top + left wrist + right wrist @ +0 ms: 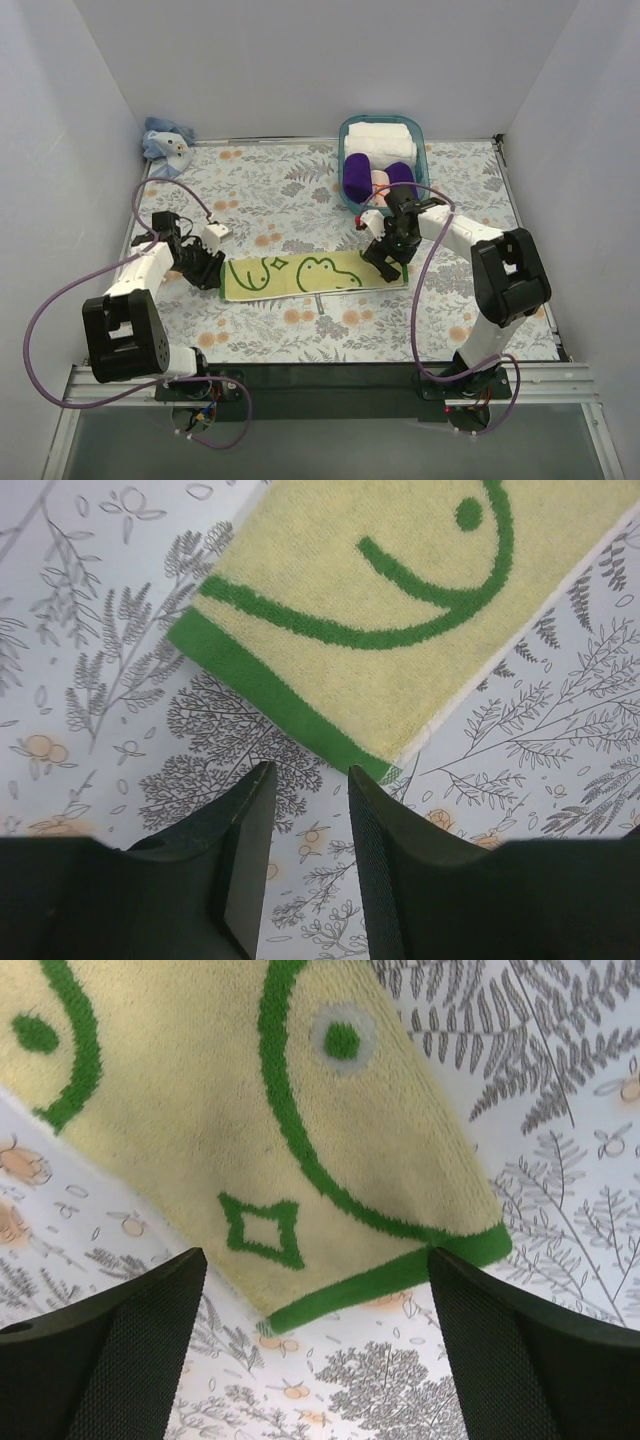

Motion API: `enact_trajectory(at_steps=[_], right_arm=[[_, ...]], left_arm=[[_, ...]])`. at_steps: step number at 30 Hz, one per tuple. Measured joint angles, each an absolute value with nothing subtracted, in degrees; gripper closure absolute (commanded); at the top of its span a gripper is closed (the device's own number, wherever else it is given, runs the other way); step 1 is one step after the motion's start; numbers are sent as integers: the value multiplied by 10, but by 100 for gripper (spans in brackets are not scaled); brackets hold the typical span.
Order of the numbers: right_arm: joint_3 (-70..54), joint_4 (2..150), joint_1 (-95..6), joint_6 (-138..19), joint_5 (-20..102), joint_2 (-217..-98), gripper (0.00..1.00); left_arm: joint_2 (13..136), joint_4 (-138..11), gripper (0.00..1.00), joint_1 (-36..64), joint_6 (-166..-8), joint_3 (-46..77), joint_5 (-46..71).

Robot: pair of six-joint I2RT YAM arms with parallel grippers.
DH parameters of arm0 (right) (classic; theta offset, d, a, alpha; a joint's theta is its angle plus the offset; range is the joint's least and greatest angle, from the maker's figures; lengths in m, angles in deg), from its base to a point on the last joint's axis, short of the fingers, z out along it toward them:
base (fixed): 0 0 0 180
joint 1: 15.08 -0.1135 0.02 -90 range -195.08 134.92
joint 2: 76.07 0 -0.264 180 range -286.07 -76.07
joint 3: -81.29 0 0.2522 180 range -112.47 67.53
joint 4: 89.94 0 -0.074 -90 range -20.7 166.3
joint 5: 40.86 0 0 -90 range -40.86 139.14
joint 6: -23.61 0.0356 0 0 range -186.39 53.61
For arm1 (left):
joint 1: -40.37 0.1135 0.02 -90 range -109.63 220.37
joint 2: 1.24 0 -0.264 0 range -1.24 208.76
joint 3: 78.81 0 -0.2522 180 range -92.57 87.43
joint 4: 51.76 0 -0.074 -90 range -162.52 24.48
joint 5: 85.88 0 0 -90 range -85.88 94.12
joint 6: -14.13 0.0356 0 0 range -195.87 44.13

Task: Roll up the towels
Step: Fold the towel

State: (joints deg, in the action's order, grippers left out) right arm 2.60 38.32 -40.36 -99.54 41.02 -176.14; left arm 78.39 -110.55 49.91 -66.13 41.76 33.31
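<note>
The pale yellow-green towel [312, 274] with dark green marks lies flat and unrolled across the middle of the table. It also shows in the left wrist view [400, 590] and the right wrist view [300, 1140]. My left gripper [205, 270] sits low just off its left end, with the jaws [310, 780] a little apart and empty. My right gripper [385, 262] is over its right end, with the jaws [315, 1255] wide open on either side of the green-bordered edge and not holding it. The light blue towel [167, 140] lies crumpled in the far left corner.
A teal basket [345, 150] at the far centre-right holds white folded towels [380, 135] and deep purple rolls [358, 175]. White walls close in the table on the left, the far side and the right. The tablecloth has a floral print.
</note>
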Motion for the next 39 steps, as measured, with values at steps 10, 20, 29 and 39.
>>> enact_trajectory(at_steps=[10, 20, 29, 39], right_arm=[[42, 339, -381, -988, 357, -1722, 48], [56, 338, -386, -1041, 409, -1752, 48], [47, 342, -378, -1012, 448, -1694, 39], [23, 364, -289, -829, 432, -1691, 48]], left_arm=[[780, -1109, 70, 472, -662, 353, 356], [822, -1086, 71, 455, -691, 377, 368], [792, -1085, 62, 455, -719, 379, 369], [769, -1056, 60, 455, -772, 350, 368]])
